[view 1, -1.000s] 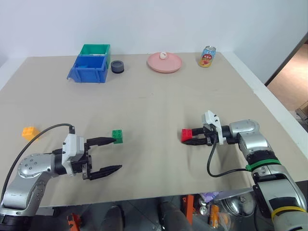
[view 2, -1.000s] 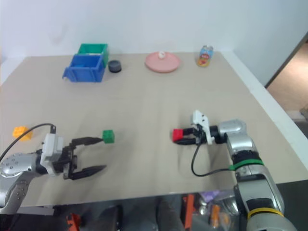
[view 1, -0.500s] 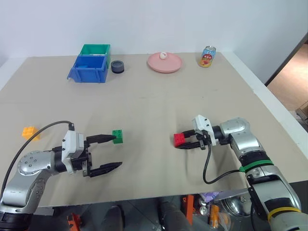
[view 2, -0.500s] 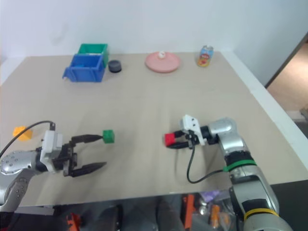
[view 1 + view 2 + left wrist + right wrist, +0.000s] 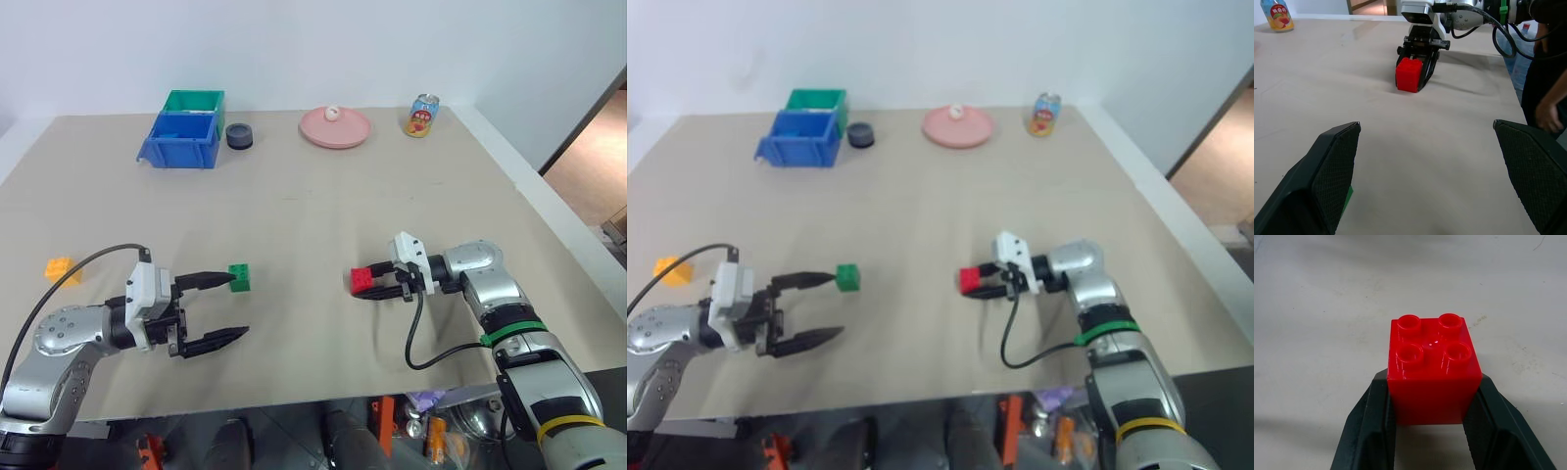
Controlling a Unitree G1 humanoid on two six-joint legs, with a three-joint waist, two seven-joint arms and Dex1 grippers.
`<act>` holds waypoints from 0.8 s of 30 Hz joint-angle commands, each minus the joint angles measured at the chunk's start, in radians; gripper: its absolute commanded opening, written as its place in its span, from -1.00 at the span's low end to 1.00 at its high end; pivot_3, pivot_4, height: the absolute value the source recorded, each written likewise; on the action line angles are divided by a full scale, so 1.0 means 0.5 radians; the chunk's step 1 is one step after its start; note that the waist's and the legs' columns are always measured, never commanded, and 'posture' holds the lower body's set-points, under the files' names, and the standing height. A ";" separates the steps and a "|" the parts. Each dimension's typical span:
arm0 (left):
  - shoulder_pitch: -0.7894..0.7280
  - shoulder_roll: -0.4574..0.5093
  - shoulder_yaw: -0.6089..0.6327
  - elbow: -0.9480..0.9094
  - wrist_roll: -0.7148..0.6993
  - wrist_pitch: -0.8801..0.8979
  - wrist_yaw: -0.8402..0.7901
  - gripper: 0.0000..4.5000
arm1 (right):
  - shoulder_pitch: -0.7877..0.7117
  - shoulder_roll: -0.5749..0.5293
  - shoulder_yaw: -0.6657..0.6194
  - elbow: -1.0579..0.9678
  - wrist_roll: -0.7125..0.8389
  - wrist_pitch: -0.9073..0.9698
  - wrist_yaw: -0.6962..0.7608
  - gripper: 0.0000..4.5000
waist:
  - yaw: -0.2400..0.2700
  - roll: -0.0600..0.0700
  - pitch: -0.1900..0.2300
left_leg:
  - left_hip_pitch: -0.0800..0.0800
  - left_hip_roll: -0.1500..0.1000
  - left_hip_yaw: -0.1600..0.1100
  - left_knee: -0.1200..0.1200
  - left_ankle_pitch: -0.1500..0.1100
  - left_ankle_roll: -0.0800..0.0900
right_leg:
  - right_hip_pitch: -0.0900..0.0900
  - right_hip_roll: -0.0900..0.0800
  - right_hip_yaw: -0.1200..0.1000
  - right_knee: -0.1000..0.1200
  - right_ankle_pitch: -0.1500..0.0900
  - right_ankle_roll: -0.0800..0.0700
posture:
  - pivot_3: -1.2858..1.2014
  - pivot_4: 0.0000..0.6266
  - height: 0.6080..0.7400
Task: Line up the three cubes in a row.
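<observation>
The right arm has carried the red cube point(image 5: 362, 280) leftward across the table point(image 5: 323, 206) over the last second, bringing it closer to the green cube point(image 5: 239, 277); in the last half second the shift was slight. That reads as the first brick being brought into the row, with the green cube as the likely anchor. The gap between red and green remains wide, and nothing else on the table has moved.

Taking the green cube as the landmark: the blue bin point(image 5: 179, 140) with the green bin point(image 5: 194, 101) behind it stand far beyond it, as does the pink plate point(image 5: 335, 127). The drink can point(image 5: 423, 115) is at the far right corner. The yellow-orange cube point(image 5: 61, 268) lies well to its left, roughly level with it, so the three bricks already sit in a loose line but far apart.

The right gripper point(image 5: 377, 285) points left and slightly downward, its fingers point(image 5: 1369, 431) clamped on the red cube's two sides, studs up, at or just above the tabletop.

The left gripper point(image 5: 235, 307) lies level, pointing right, its fingers spread wide; the far fingertip is well above the table, only overlapping the green cube's left edge in my view.
</observation>
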 commanded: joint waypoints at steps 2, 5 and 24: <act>-0.042 0.024 0.044 -0.033 -0.028 -0.008 0.005 1.00 | -0.026 -0.013 0.000 0.035 -0.035 -0.005 0.043 0.17 | 0.000 0.000 0.000 | 0.000 0.000 0.000 0.000 0.000 0.000 | 0.000 0.000 0.000 0.000 0.000 0.000 | 0.03 -0.52 0.94; -0.050 0.021 0.043 -0.021 -0.023 -0.014 0.002 1.00 | -0.025 -0.021 0.008 0.035 -0.042 0.017 0.073 0.59 | 0.000 0.000 0.000 | 0.000 0.000 0.000 0.000 0.000 0.000 | 0.000 0.000 0.000 0.000 0.000 0.000 | 0.03 -0.52 0.94; 0.018 0.143 0.435 0.005 -0.633 0.727 0.303 1.00 | 0.050 -0.591 0.037 -0.474 0.434 0.376 0.233 0.98 | 0.002 0.001 0.001 | -0.001 0.000 -0.001 -0.001 0.000 0.000 | -0.002 0.000 0.000 0.001 -0.002 0.000 | 0.03 -0.52 0.94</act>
